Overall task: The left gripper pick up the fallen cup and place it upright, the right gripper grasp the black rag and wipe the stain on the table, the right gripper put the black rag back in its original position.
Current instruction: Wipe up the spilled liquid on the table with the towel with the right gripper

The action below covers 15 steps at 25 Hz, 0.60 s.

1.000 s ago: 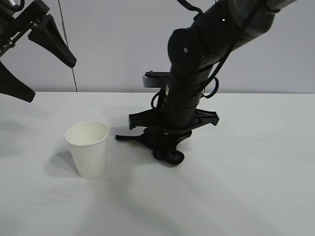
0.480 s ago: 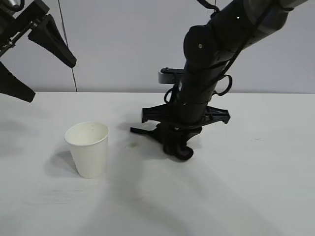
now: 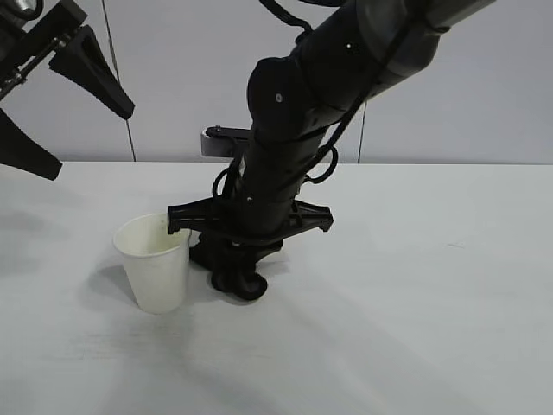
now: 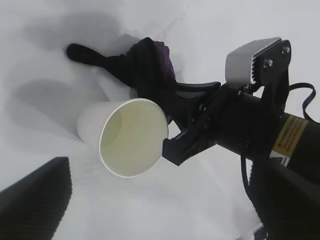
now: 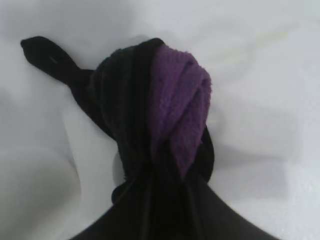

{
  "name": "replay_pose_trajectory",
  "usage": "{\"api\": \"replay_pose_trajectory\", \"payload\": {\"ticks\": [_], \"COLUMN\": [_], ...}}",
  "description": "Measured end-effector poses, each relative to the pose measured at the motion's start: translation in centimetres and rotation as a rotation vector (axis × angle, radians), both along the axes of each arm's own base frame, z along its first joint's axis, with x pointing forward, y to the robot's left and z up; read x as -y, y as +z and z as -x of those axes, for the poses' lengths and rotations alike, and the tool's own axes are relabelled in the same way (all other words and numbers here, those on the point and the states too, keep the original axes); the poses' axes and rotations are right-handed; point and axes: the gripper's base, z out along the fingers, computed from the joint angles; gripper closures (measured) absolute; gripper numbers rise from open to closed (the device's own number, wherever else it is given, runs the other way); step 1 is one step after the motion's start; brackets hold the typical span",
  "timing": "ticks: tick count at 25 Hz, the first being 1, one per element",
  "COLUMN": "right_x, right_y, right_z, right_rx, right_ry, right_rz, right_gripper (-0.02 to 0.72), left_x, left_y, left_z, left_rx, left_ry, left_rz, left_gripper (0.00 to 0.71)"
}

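Cup upright, mouth up | right tool pinching black rag (tail away) | left tool spread, raised

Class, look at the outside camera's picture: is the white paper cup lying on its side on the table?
No, the cup stands upright on the table with its open rim facing up, beside the black rag.

Plain pale wall behind, crossed by a thin vertical seam.
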Motion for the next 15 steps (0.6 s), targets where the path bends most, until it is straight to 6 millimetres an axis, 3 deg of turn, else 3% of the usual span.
{"api": "replay_pose_trajectory", "payload": {"ticks": [5,7,15], "right_x": [-1.1,-0.6,4.5], "right_y": [-0.1,-0.1,0.0], "right_z": [-2.0,-2.4,-5.0], "right_rx": [-0.024,-0.042,-0.103], "right_ry": [0.008,-0.008,-0.121], "right_rz": [0.041,0.052,0.108], "right_gripper": [0.629,0.629,0.629], "left_x": [0.0,0.0,0.0], "left_y": [0.0,0.0,0.0], "left_z": [0.0,0.0,0.0], "left_rx": [-0.001,-0.001,-0.003], "left_ry": [-0.001,-0.001,-0.003], "left_rz": [0.0,0.001,0.001], "left_gripper": [0.017,0.017,0.017]}}
